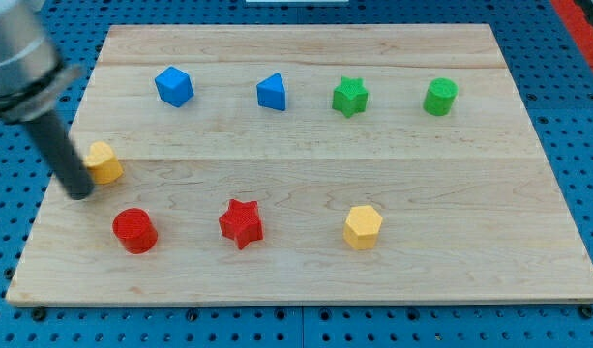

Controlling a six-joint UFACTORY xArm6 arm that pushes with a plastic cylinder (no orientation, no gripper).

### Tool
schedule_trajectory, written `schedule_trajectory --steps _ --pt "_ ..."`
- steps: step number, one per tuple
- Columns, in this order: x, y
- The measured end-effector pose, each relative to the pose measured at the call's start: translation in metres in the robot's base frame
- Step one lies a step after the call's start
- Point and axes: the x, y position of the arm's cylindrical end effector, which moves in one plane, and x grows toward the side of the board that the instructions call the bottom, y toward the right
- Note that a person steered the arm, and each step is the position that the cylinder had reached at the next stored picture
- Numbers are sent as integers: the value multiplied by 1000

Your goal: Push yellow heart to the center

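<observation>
The yellow heart [104, 161] lies near the board's left edge, partly hidden by my rod. My tip [79, 192] rests on the board just to the lower left of the heart, touching or almost touching it. The rod rises from the tip toward the view's upper left corner.
A wooden board [306, 280] holds a blue cube [174, 86], a blue triangle [272, 93], a green star [350, 97] and a green cylinder [439, 97] along the top. A red cylinder [134, 230], a red star [242, 223] and a yellow hexagon [363, 227] sit lower.
</observation>
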Motion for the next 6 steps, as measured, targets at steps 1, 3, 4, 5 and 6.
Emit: schedule_trajectory --steps 1,3,4,5,6 --pt "-25 -31" --pt "-47 63" --pt "-46 121" --pt "-48 206" --pt "-52 224"
